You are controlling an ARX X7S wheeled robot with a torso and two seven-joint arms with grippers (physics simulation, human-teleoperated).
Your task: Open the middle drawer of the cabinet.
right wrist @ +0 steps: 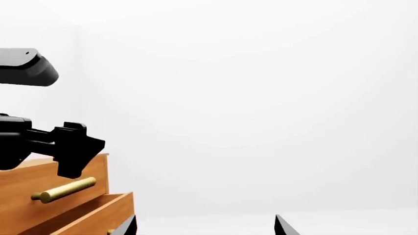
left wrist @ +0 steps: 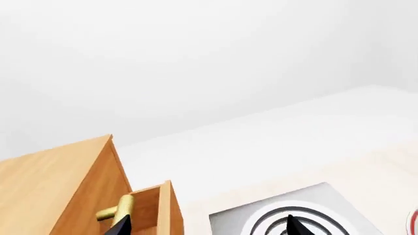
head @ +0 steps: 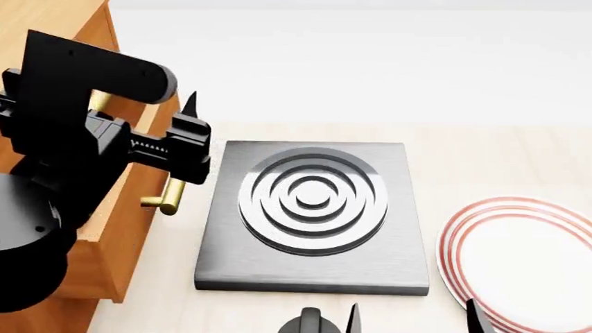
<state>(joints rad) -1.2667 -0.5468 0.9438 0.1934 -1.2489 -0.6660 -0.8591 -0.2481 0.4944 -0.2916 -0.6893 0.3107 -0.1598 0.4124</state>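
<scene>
At the worktop's point(head: 518, 149) left edge, the cabinet's point(head: 55, 28) middle drawer point(right wrist: 85, 215) juts out; left hand point(head: 148, 149) spread apart at its handle, right hand point(head: 412, 319) likewise spread.

Pulled-out middle drawer point(head: 138, 208) juts from cabinet point(head: 55, 28) toward hotplate point(head: 310, 215), narrowing the gap between them; left gripper point(head: 190, 139) occupies it. Tabletop point(head: 481, 146) behind the hotplate open
</scene>
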